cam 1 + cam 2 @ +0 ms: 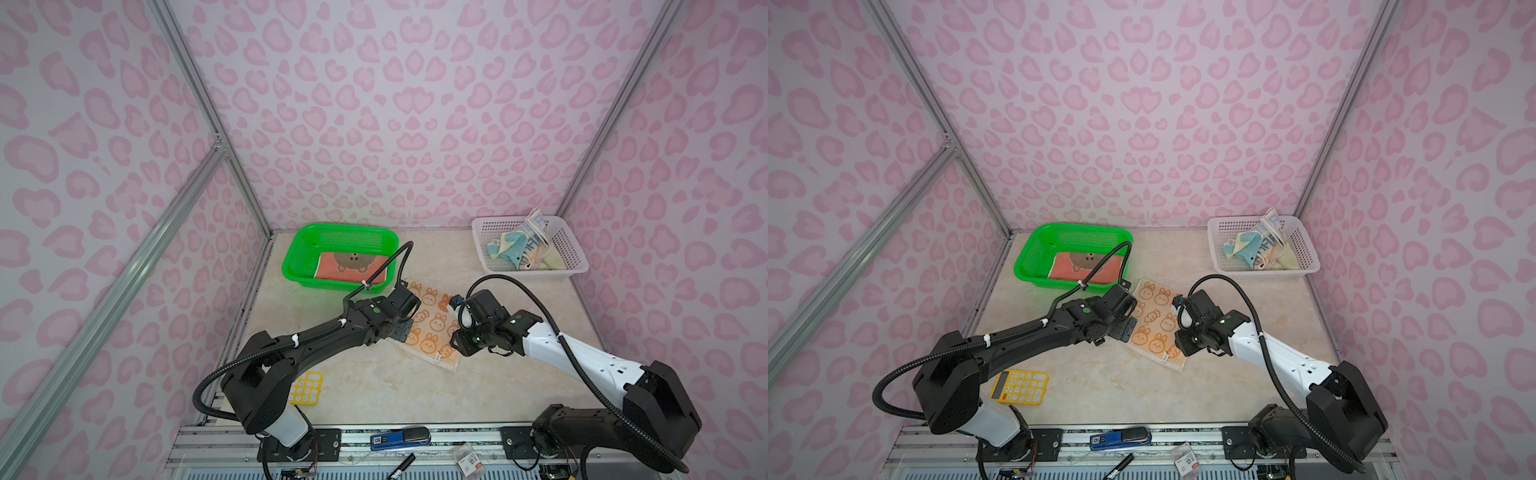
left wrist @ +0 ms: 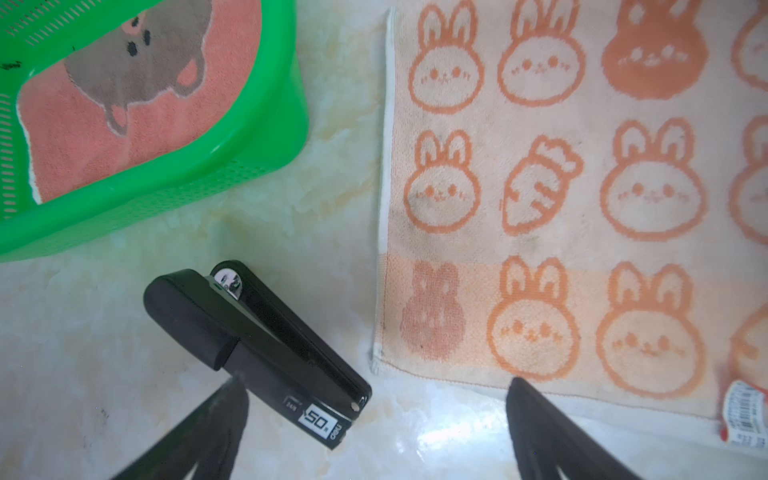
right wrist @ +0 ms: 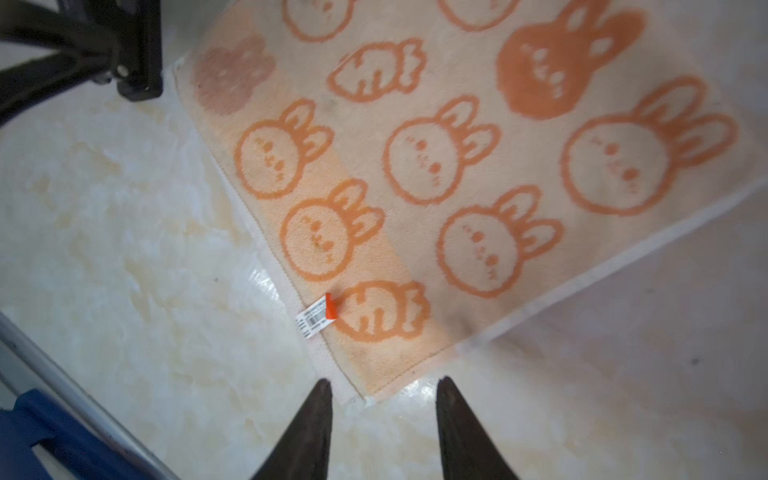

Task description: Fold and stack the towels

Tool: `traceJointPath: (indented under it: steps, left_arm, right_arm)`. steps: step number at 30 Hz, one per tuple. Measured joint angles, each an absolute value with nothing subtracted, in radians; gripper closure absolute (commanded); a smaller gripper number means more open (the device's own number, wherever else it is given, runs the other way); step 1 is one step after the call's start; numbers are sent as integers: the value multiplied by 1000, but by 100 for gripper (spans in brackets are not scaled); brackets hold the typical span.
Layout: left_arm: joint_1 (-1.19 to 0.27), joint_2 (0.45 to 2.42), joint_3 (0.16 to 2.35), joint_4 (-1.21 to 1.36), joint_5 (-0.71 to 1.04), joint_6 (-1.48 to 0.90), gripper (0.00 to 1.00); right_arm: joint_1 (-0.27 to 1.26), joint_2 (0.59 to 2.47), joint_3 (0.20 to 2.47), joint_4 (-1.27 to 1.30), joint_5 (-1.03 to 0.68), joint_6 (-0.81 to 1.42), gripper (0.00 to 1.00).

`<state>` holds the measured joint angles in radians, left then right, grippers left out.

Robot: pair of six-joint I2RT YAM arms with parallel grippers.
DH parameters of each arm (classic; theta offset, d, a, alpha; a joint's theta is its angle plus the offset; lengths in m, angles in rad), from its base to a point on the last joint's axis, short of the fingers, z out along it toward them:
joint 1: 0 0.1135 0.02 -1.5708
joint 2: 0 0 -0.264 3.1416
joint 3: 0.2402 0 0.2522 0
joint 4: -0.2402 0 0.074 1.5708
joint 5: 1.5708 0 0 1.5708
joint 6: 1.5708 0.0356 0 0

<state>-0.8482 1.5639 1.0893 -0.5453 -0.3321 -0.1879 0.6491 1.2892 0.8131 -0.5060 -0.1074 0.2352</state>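
A beige towel with orange rabbit faces (image 1: 432,324) (image 1: 1156,320) lies flat on the table between my two arms. My left gripper (image 2: 376,386) is open wide just off the towel's edge (image 2: 582,208), holding nothing. My right gripper (image 3: 384,381) is open over the corner of the same towel (image 3: 457,166), close to its barcode tag (image 3: 318,318), with the corner lying on the table between the fingertips. A rust-red towel (image 1: 353,266) (image 2: 104,137) lies folded in the green basket (image 1: 299,249). Crumpled light blue and cream towels (image 1: 523,245) sit in the white basket (image 1: 573,257).
A black stapler (image 2: 257,332) lies on the table beside one left fingertip, between the green basket (image 2: 249,166) and the towel. A yellow calculator (image 1: 1020,387) sits near the left arm's base. A blue stapler (image 1: 401,438) and a marker (image 1: 401,465) rest on the front rail.
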Motion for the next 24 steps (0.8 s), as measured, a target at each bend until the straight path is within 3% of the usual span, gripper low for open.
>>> traceJointPath:
  steps: [5, 24]
  left_arm:
    - [-845, 1554, 1091, -490, -344, -188, 1]
    - [-787, 1721, 1211, -408, -285, -180, 0]
  right_arm:
    - [574, 1250, 806, -442, -19, 300, 44]
    - [442, 1520, 1026, -430, 51, 243, 42]
